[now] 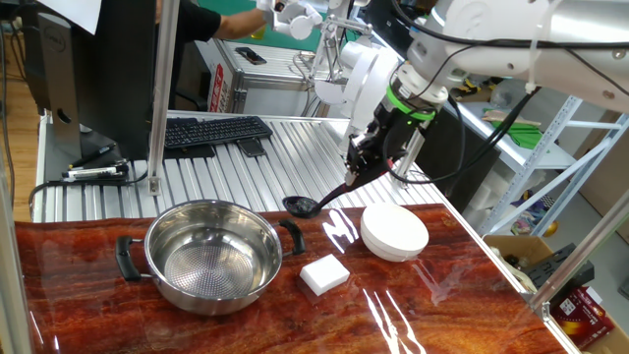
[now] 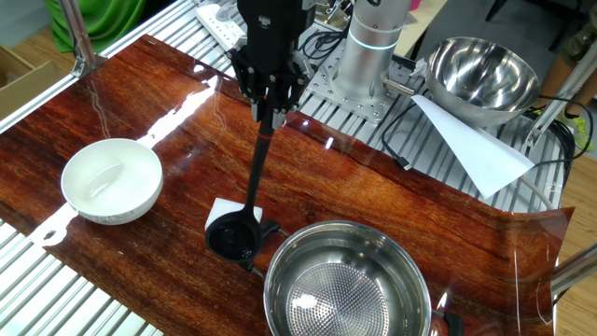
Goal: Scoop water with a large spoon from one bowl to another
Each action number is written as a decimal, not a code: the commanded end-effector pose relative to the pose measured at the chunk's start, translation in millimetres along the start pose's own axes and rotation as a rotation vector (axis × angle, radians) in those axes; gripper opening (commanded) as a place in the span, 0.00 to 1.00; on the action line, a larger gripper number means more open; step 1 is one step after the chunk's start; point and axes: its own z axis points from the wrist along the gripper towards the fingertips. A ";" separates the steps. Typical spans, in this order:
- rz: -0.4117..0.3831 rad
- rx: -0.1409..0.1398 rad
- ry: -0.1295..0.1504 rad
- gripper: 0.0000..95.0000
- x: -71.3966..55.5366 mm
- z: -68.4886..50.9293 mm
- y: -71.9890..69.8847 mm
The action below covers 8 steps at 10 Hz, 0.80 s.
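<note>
The large spoon, a black ladle (image 2: 234, 235), hangs tilted with its cup low, just outside the rim of the steel pot (image 2: 345, 280). My gripper (image 2: 270, 110) is shut on the top of its thin handle. In one fixed view the ladle's cup (image 1: 300, 206) sits beside the pot's (image 1: 211, 256) right handle, and my gripper (image 1: 352, 180) is up and to the right of it. The white bowl (image 1: 395, 232) stands right of the ladle; in the other fixed view the white bowl (image 2: 112, 180) is on the left, apart from the ladle. I cannot tell whether the cup holds water.
A white rectangular block (image 1: 324, 274) lies between pot and bowl, partly behind the ladle cup. A keyboard (image 1: 211, 131) rests on the slatted metal surface behind the wooden top. A second steel bowl (image 2: 480, 73) and a white paper sheet (image 2: 471, 149) sit by the robot base.
</note>
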 end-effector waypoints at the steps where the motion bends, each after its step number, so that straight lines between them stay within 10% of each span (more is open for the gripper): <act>1: -0.003 -0.003 0.000 0.00 0.8 0.6 -3.4; 8: -0.025 -0.022 -0.007 0.00 6.9 5.6 -23.0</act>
